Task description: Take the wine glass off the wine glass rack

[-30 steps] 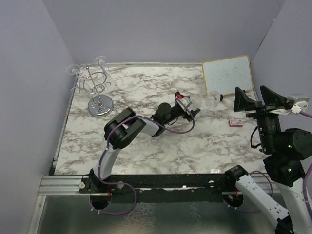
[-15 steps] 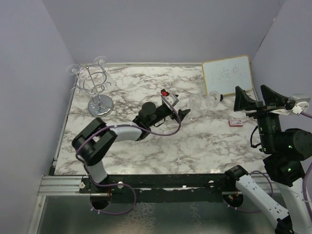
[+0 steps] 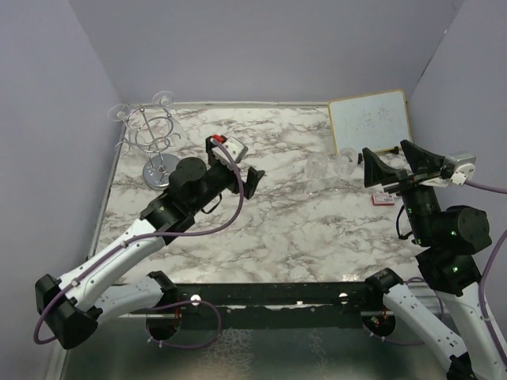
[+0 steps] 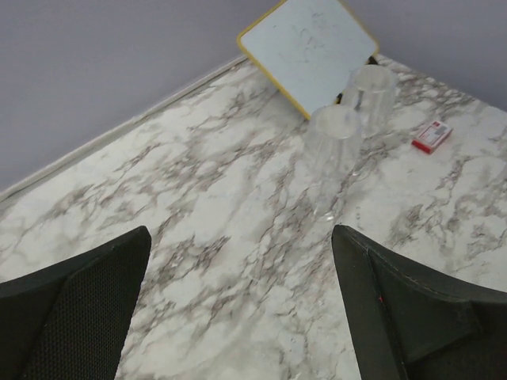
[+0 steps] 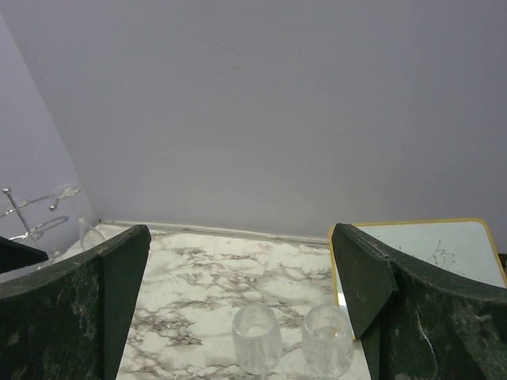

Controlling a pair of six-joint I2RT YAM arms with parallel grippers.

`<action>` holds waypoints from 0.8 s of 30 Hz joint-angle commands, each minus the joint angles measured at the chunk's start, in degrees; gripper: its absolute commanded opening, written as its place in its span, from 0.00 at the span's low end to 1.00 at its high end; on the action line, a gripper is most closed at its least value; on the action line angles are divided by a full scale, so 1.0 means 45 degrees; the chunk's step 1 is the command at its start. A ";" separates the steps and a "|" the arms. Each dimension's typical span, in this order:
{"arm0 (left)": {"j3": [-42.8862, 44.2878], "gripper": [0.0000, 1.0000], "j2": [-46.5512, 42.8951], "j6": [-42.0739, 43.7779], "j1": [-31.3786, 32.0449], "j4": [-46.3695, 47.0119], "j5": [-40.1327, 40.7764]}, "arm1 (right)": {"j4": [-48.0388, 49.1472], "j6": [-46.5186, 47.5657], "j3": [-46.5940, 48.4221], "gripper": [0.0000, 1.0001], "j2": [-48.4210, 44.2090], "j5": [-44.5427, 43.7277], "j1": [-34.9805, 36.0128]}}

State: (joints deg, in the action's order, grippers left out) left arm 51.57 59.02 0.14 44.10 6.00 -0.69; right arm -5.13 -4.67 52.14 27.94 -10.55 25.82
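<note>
The chrome wine glass rack [image 3: 157, 136] stands at the table's far left on its round mirror base. Clear wine glasses hang upside down from it, their feet at the top [image 3: 164, 97]. The rack also shows at the left edge of the right wrist view [image 5: 30, 215]. My left gripper [image 3: 240, 164] is open and empty above the middle of the table, right of the rack and apart from it. In its own view [image 4: 242, 309] only marble lies between the fingers. My right gripper [image 3: 394, 162] is open and empty, raised at the right.
Two clear glasses [image 3: 317, 168] [image 3: 344, 164] stand upright on the marble at mid right, also in the left wrist view [image 4: 333, 146] and the right wrist view [image 5: 257, 336]. A yellow-framed whiteboard [image 3: 371, 121] leans at the back right. A small red box [image 3: 383, 198] lies near it.
My left arm has swung back and to the left, away from the two standing glasses, and risen. My right gripper has shifted slightly left.
</note>
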 commanded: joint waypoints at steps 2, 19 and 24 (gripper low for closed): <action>0.1506 0.99 -0.0946 0.0144 -0.0567 -0.5179 0.3059 | 0.0688 -0.0134 -0.0329 1.00 -0.0142 0.1023 0.0062; 0.6957 0.99 0.1847 -0.1223 -0.4129 -0.7310 0.4277 | 0.0546 -0.0018 -0.0324 1.00 0.0313 0.1875 0.0062; 0.8336 0.99 0.2962 -0.1803 -0.5189 -0.7965 0.3995 | 0.0523 0.0007 -0.0384 1.00 0.0353 0.2067 0.0062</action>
State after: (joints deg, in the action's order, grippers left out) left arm 84.18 69.63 -4.58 23.97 -26.65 17.54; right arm -3.81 -4.69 50.50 29.30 -3.44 25.82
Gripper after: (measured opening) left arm 0.991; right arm 0.997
